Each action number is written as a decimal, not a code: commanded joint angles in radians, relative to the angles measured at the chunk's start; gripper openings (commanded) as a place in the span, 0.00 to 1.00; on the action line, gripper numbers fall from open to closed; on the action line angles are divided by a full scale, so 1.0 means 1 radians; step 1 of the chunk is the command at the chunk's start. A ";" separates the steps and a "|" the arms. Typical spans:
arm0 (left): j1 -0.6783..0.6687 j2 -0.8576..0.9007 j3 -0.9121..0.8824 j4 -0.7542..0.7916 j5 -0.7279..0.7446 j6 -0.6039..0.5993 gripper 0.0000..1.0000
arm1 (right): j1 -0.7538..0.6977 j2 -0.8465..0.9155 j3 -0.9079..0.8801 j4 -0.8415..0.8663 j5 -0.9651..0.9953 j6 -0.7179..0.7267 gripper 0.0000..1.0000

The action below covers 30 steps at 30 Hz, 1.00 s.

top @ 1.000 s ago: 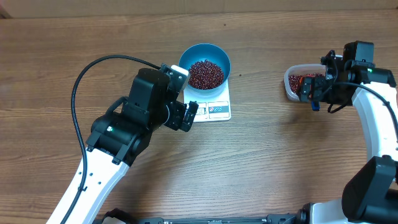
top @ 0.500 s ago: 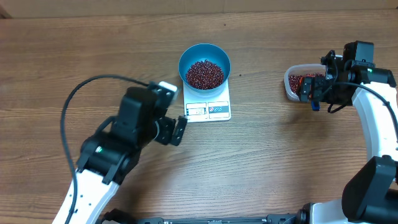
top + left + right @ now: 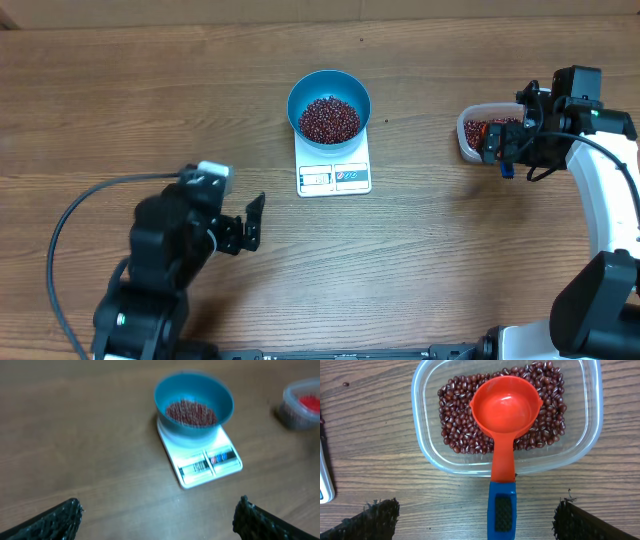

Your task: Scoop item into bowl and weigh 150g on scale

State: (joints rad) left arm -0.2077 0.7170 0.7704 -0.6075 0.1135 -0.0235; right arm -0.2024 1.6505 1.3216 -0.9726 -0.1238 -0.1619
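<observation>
The blue bowl (image 3: 329, 92) stands on the white scale (image 3: 335, 176), and the dark red-brown beans (image 3: 330, 119) are heaped inside it. My left gripper (image 3: 245, 228) hangs open and empty over bare table, down and left of the scale. Its wrist view shows the bowl (image 3: 220, 400), the beans (image 3: 191, 412) and the scale (image 3: 207, 462) ahead of the gripper (image 3: 159, 512). My right gripper (image 3: 503, 152) is open beside a clear tub (image 3: 466, 132). In the right wrist view a red scoop (image 3: 505, 407) lies on the tub's beans (image 3: 457, 425). Its blue handle (image 3: 502, 510) lies untouched between the open fingers of the gripper (image 3: 476, 515).
The clear tub (image 3: 427, 445) sits at the table's right side and also shows, blurred, at the right edge of the left wrist view (image 3: 292, 410). A stray bean (image 3: 345, 383) lies on the wood. The scale's corner (image 3: 325, 485) shows at the left edge.
My left arm has pulled back down and to the left, away from the scale, with its gripper still open. The right arm, scoop and bowl have not moved.
</observation>
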 commanded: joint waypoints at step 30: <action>0.289 -0.701 -0.676 0.740 0.143 0.134 1.00 | -0.001 -0.003 -0.002 0.003 -0.002 -0.007 1.00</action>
State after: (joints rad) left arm 0.0700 0.0525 0.1684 0.0837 0.2417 0.0498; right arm -0.2024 1.6505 1.3216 -0.9733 -0.1234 -0.1619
